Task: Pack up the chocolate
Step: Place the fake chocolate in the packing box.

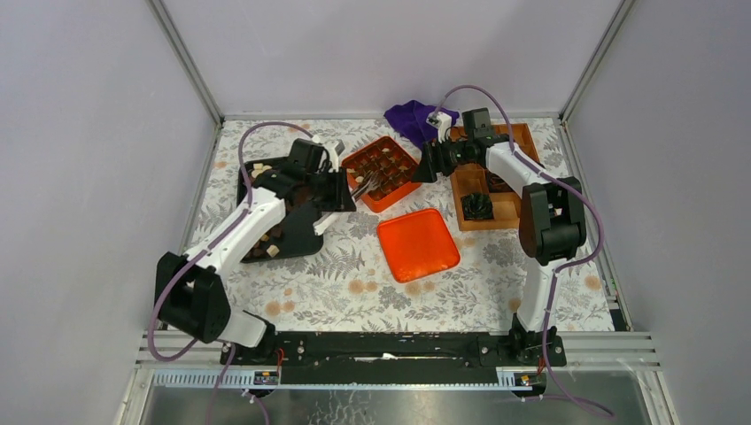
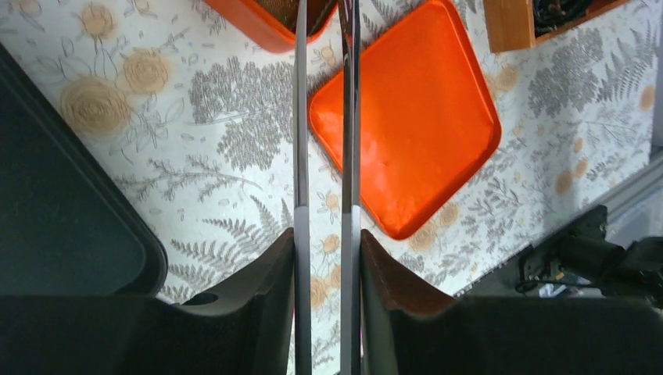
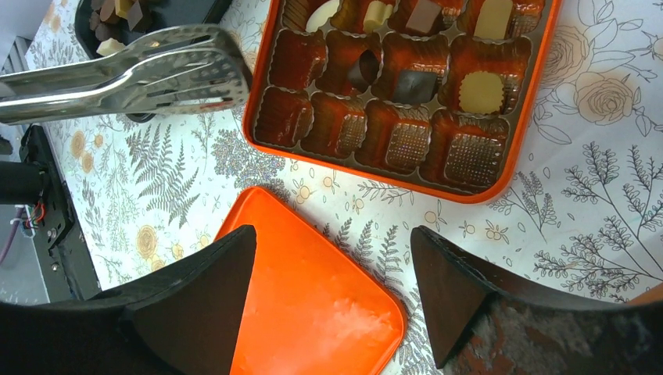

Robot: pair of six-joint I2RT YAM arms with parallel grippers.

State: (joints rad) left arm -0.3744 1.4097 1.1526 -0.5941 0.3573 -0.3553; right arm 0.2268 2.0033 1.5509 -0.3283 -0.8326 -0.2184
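1. The left end effector point(image 1: 344, 190) is clamped on a pair of metal tongs point(image 1: 367, 184). The two tong arms are pinched between its fingers point(image 2: 266, 281), with a narrow slit left between the arms.
2. The tongs are pointed at the orange box point(image 1: 396, 202), and their tips are placed at the box's rim on the side facing the left arm. Whether a piece is gripped in the tips cannot be told, since they are seen only edge-on or from a distance.
3. Chocolate point(image 3: 481, 91) is seated in the box. Cream, light brown and dark pieces are seen in the compartments farther from the right wrist camera. The ribbed cups of the row nearest that camera are shown bare.
4. More chocolate is heaped in the black tray point(image 1: 301, 239), which is set at the left of the desk point(image 1: 354, 288) under the left arm.
5. The right end effector point(image 1: 423, 166) is held with its fingers spread wide and nothing between them. It is hung above the desk just beside the box, on the side away from the tongs.
6. The orange lid point(image 1: 418, 243) is laid flat on the desk, near the box but apart from it.
7. A wooden tray point(image 1: 507, 208) is set to the right of the box, and a purple cloth point(image 1: 407, 119) is bunched behind the box.
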